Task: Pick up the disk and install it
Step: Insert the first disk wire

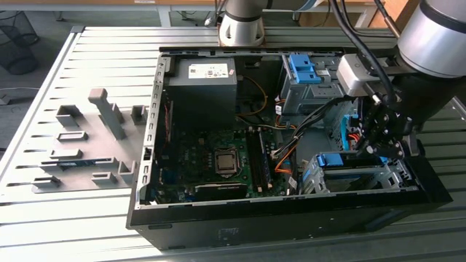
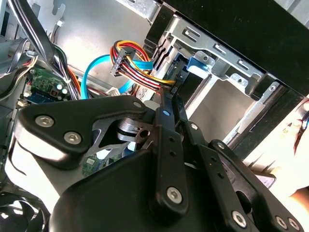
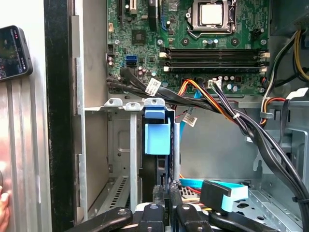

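Note:
The disk (image 3: 157, 137) stands on edge in the metal drive cage (image 3: 113, 145) at the front corner of the open computer case (image 1: 145, 164). Its blue frame end (image 2: 198, 64) pokes out of the cage top (image 1: 331, 160). My gripper (image 1: 375, 150) hangs right beside the cage, on the exterior view's right. In both wrist views the black fingers (image 2: 164, 125) lie close together, and the gripper (image 2: 171, 96) (image 3: 165, 193) sits shut at the disk's near end. Whether the tips touch the disk is hidden.
A second blue bracket (image 1: 302, 68) sits in the upper bay. Cable bundles (image 3: 217, 104) cross beside the cage, above the motherboard (image 1: 218, 158). A grey box with a white sticker (image 1: 204, 82) fills the case's back. A grey fixture plate (image 1: 80, 147) lies outside. A phone (image 3: 12, 50) and a fingertip (image 3: 4, 208) are nearby.

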